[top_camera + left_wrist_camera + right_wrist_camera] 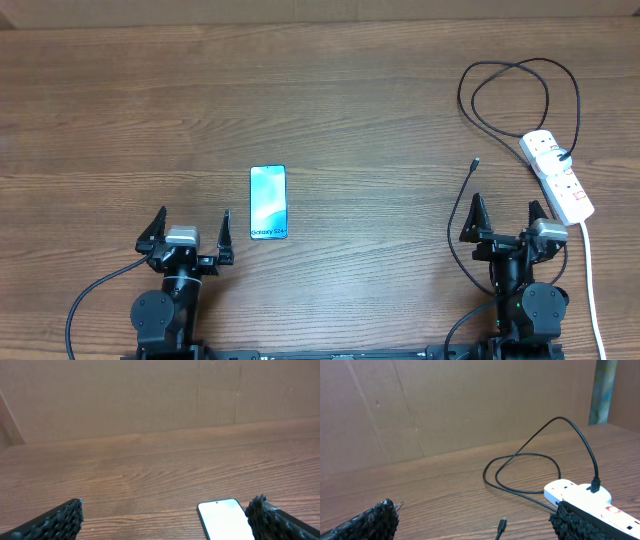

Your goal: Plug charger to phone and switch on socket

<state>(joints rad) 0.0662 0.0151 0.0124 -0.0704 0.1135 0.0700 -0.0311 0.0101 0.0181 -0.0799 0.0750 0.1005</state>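
Left end effector [193, 222] spread wide, empty; right end effector [506, 210] spread wide, empty, touching nothing.

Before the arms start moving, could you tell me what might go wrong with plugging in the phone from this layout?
1. The charger plug is tiny and lies flat on the table; the open right gripper could nudge it away rather than pinch it.
2. Its cable loops beside the socket; carrying the plug over might snag the loop or drag the socket.
3. The phone lies loose near the left gripper; insertion may slide it.
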